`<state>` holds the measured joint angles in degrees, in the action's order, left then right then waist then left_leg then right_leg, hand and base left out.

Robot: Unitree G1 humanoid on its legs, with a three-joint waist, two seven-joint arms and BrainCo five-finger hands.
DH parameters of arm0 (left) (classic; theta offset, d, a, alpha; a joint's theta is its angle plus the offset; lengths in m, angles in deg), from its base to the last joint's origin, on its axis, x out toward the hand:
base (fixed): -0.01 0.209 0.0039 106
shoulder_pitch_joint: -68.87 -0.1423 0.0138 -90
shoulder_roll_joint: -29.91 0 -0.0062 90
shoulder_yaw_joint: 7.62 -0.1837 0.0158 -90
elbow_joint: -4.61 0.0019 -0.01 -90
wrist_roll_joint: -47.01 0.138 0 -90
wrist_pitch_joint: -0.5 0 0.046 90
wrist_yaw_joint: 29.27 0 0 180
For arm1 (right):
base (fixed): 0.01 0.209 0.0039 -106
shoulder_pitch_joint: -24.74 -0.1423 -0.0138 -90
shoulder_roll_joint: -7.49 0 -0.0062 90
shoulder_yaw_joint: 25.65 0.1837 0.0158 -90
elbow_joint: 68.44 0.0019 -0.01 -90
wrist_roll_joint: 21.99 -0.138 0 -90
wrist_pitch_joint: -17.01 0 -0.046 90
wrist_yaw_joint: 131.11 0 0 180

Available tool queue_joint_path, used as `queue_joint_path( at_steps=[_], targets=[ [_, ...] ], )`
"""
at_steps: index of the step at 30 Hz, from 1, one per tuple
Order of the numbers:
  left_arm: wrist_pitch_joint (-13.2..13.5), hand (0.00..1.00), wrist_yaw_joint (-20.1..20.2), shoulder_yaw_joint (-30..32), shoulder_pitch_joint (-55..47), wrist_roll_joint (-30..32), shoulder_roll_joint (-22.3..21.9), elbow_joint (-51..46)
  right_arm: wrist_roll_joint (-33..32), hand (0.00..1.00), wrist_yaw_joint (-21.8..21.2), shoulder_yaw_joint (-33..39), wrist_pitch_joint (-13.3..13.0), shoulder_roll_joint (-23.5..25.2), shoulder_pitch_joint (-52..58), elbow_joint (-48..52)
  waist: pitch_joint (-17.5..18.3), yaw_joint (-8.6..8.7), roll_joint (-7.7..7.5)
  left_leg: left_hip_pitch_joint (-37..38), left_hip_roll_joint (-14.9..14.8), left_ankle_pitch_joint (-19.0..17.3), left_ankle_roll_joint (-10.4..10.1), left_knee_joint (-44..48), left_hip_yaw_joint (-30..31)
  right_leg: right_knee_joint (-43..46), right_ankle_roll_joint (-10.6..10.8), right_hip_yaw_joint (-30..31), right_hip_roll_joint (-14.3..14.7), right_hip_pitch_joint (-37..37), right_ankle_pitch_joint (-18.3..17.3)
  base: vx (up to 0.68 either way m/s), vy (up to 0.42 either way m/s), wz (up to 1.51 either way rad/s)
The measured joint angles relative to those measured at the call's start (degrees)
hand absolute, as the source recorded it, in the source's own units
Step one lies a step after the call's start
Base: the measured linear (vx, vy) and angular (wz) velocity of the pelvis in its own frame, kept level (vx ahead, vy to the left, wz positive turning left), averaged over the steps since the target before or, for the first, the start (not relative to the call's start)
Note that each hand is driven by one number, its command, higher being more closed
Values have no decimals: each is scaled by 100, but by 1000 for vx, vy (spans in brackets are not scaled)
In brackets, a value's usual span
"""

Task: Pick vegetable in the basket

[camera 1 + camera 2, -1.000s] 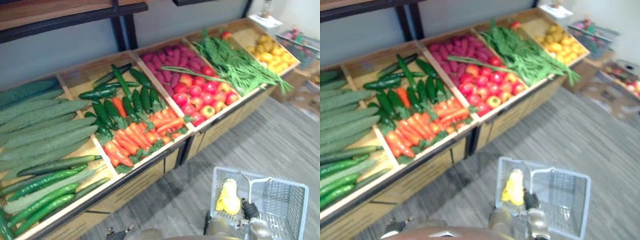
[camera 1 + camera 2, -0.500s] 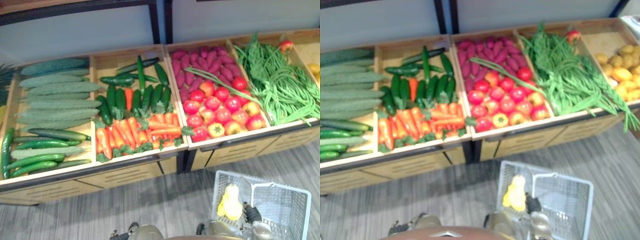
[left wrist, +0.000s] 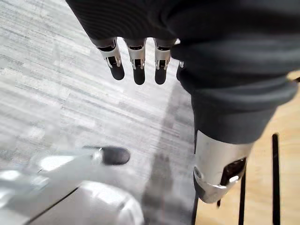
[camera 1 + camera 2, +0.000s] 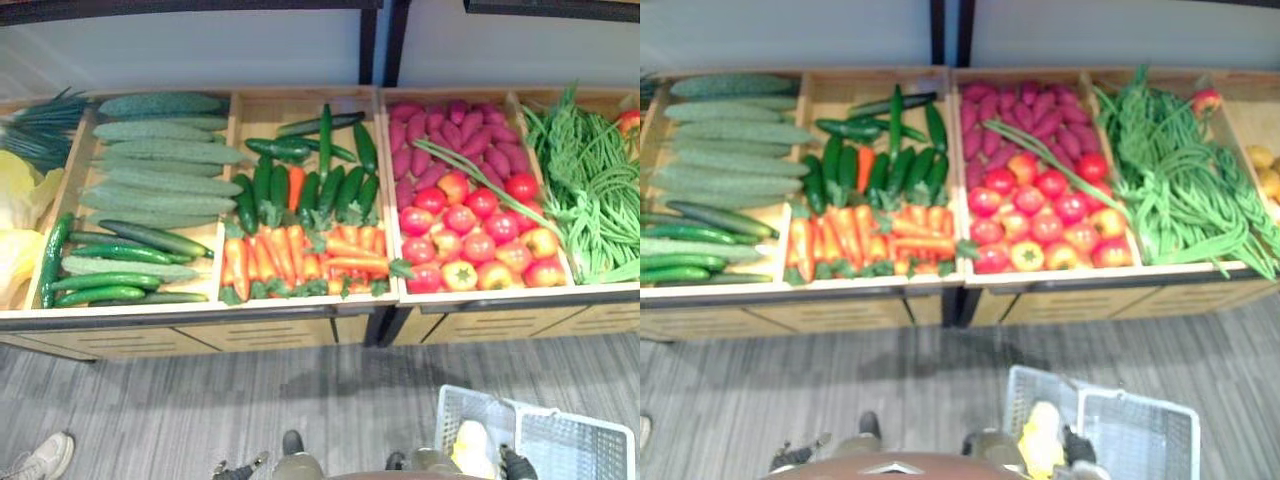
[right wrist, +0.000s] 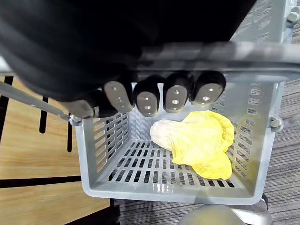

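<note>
Both the left robot hand [image 3: 136,58] and right robot hand [image 5: 148,97] are showing silver, dark-tipped fingers under dark ribbed covers.

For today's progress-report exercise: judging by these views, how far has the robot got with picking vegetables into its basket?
Done: one yellow leafy vegetable lies in the grey basket. In hand: the right hand curls round the basket's handle; the left hand hangs open, holding nothing. Left: any further pick from the stall's carrots or cucumbers.

Yellow leafy vegetable [image 5: 201,143], lying inside grey basket [image 5: 110,145]
</note>
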<state>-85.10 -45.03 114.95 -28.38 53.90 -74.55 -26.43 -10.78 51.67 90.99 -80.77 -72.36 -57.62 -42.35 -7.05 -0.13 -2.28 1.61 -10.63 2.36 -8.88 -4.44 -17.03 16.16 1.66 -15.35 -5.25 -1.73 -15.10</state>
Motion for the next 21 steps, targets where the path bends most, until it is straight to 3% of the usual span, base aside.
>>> queue_joint_path(
  at_steps=[1,6,10,14,21],
  targets=[
    [16,0,-159,9,-5,12,20,-93,0,100,40,-1,-11,13,12,1,-5,-1,9,0,7,1,2,-17,-8,-40,9,11,1,4,26,-4,76,-15],
    [181,0,-1907,-123,71,842,534,-1426,-1,100,379,-154,-216,45,156,-10,-17,2,85,41,11,25,35,-67,-143,-333,56,183,50,36,307,-34,53,-18],
    [173,0,-2523,-449,59,1839,803,-2970,0,100,473,-357,-300,-2,247,-8,1,3,134,39,71,76,107,-99,-138,-427,111,208,17,47,403,-73,32,-3],
    [222,0,-2829,-573,81,2308,864,-3926,0,100,554,-471,-348,-94,280,-3,77,20,220,-51,144,121,177,-130,-140,-518,157,300,-6,-13,477,-78,29,-3],
    [314,0,-2742,-825,61,2350,869,-5223,6,100,546,-455,-349,-236,338,2,164,34,354,-51,156,173,247,-141,-235,-757,187,455,24,-11,644,-55,25,-7]
  ],
)
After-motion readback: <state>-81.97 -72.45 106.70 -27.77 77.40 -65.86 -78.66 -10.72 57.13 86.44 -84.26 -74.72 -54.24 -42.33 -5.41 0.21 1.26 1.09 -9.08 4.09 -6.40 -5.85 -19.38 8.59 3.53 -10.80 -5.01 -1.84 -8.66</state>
